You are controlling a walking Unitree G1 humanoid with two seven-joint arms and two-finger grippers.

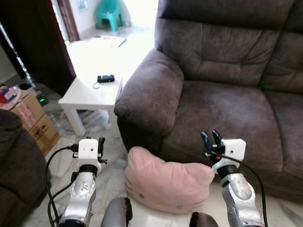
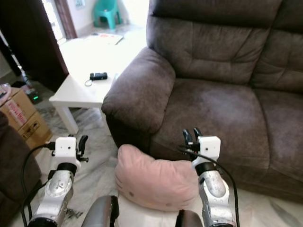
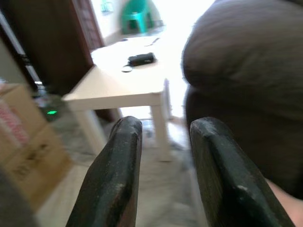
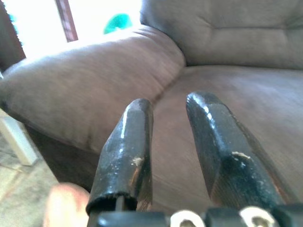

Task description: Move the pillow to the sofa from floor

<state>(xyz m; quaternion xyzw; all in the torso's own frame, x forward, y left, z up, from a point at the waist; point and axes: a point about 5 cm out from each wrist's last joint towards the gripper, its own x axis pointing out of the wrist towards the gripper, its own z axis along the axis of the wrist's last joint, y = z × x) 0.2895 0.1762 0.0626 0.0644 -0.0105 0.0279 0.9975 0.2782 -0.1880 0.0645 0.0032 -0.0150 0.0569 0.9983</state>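
Pillow (image 1: pixel 165 182), soft, pink and rounded with small ear-like corners, lies on the pale marbled floor (image 1: pixel 109 175), leaning against the front of the sofa (image 1: pixel 222 94). That sofa is dark brown with a napped, suede-like cover, a bulging armrest and stitched back cushions. Left gripper (image 1: pixel 100 144) hovers near the pillow's left side, its black fingers (image 3: pixel 118 175) a narrow gap apart and holding nothing. Right gripper (image 1: pixel 211 138) hangs just above the pillow's right corner before the seat edge, fingers likewise slightly parted and empty. Beside the armrest stands a white desk (image 1: pixel 87 94) carrying a small black device (image 1: pixel 106 78); cardboard boxes (image 1: pixel 35 120) sit at left, a teal plastic chair (image 1: pixel 109 13) far behind.
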